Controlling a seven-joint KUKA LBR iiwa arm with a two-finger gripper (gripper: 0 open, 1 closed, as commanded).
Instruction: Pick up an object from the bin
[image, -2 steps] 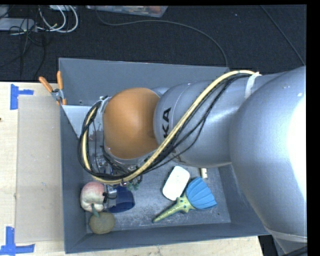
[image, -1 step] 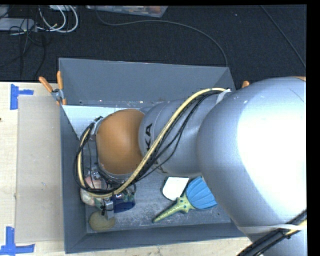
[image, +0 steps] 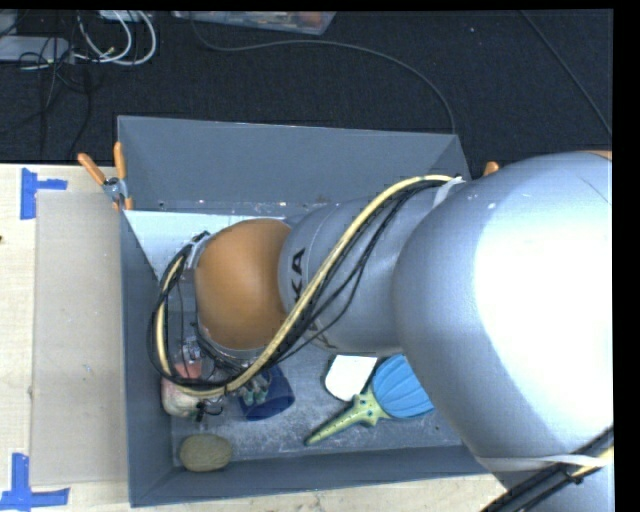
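Several loose things lie along the near side of the grey bin (image: 290, 160); none is seen lifted. The arm (image: 500, 300) reaches in from the right, with its orange wrist cover (image: 238, 285) low over the left part of the bin floor. The claw (image: 204, 388) sits beneath that cover, toward the near-left corner.

Claw state: cannot tell. The cover and the cable loop (image: 165, 320) hide whether it is apart or together, and nothing is seen clamped in it.

Nearest thing: a pale pinkish-white lump (image: 178, 399), touching or just beside the claw on its left; which of the two cannot be made out. A dark blue crumpled item (image: 270, 396) lies just beside the claw on the other side.

Progress, as a judgement: descent over the lump at most. Grasp and lift are both left to do.

Others:
- An olive-grey stone (image: 205, 453) lies near the front wall, just in front of the claw.
- A white flat piece (image: 349, 378), a blue ribbed fan-shaped thing (image: 404, 388) and a yellow-green stick (image: 345, 420) lie to the right, close under the arm.

In the way: the blue item and the stone crowd the lump, and the left wall is near.
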